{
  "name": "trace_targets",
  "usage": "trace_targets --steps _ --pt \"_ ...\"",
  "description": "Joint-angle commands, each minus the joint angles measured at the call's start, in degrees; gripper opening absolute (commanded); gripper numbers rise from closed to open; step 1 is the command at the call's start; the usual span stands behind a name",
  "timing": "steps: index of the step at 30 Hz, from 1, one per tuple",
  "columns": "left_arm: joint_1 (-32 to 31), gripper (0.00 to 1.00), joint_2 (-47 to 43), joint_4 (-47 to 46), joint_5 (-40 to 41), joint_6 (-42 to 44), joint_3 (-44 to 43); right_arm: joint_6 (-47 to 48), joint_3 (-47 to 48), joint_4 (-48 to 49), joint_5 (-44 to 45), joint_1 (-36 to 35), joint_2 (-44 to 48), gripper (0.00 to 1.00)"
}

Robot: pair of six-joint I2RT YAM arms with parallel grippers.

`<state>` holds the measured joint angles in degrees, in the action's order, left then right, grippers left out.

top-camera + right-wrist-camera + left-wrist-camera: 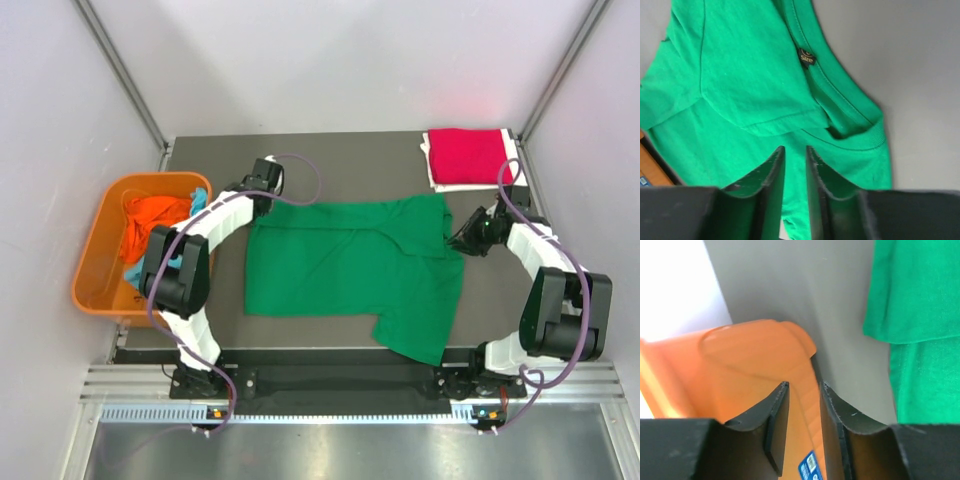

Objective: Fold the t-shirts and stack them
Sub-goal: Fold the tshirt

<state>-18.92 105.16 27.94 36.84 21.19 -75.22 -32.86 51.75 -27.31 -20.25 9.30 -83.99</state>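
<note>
A bright green t-shirt (pixel 340 270) lies spread on the dark table (pixel 350 165), one sleeve folded in over its chest. My left gripper (pixel 262 178) hovers at its back left corner. In the left wrist view that gripper (pixel 804 385) is open and holds nothing, with the green t-shirt (pixel 920 300) off to its right. My right gripper (pixel 462 238) is at the shirt's collar end. Its jaws (pixel 795 148) stand slightly apart above the green cloth (pixel 740 75), gripping nothing, near the collar label (pixel 805 56). A crimson red t-shirt (pixel 465 155) sits folded at the back right.
A rigid orange tub (pixel 100 260) stands at the table's left edge and holds a crumpled orange t-shirt (pixel 155 215) and a light blue t-shirt (pixel 200 198). The tub's corner (pixel 750 360) shows just behind my left fingers. White walls close in on both sides.
</note>
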Motion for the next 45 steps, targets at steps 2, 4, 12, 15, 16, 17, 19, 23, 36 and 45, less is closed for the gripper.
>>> trace_targets --steps 2,4,12,15,16,17,19,23,36,45 --pt "-0.59 0.37 -6.19 2.54 -0.95 -7.11 -2.82 0.95 2.04 -3.52 1.96 0.81 3.91 0.27" --pt "-0.59 0.38 -6.73 5.09 -5.0 -11.84 -4.58 1.83 4.05 -6.51 4.42 0.81 4.62 0.34" --pt "-2.18 0.39 -10.59 8.01 -39.0 -22.49 -2.41 0.26 3.98 -6.61 6.53 -0.24 4.19 0.4" --pt "-2.26 0.39 -13.49 5.99 -44.73 -27.5 1.47 -0.45 3.63 -8.02 8.73 -1.56 4.18 0.4" --pt "-2.18 0.39 -14.28 5.2 -45.79 -30.48 2.52 -1.93 2.75 -7.93 9.08 -1.91 4.35 0.4" --pt "-2.35 0.39 -15.59 3.28 -46.85 -32.07 3.67 -2.9 2.22 -7.93 9.18 -2.61 4.53 0.4" --pt "-2.53 0.39 -16.83 0.2 -50.36 -35.58 7.88 -5.88 0.65 -7.24 9.7 -3.41 4.62 0.4" --pt "-3.76 0.39 -15.87 -2.55 -46.78 -38.68 12.37 -8.71 -2.7 -4.6 12.6 -4.91 3.31 0.39" --pt "-7.01 0.32 -10.33 2.12 -22.8 -45.27 18.44 -10.2 -7.18 -0.99 27.63 -1.75 -1.53 0.36" --pt "-6.75 0.39 -17.8 3.77 -23.04 -49.06 19.42 -7.75 -5.09 -3.88 28.34 1.6 3.02 0.36"
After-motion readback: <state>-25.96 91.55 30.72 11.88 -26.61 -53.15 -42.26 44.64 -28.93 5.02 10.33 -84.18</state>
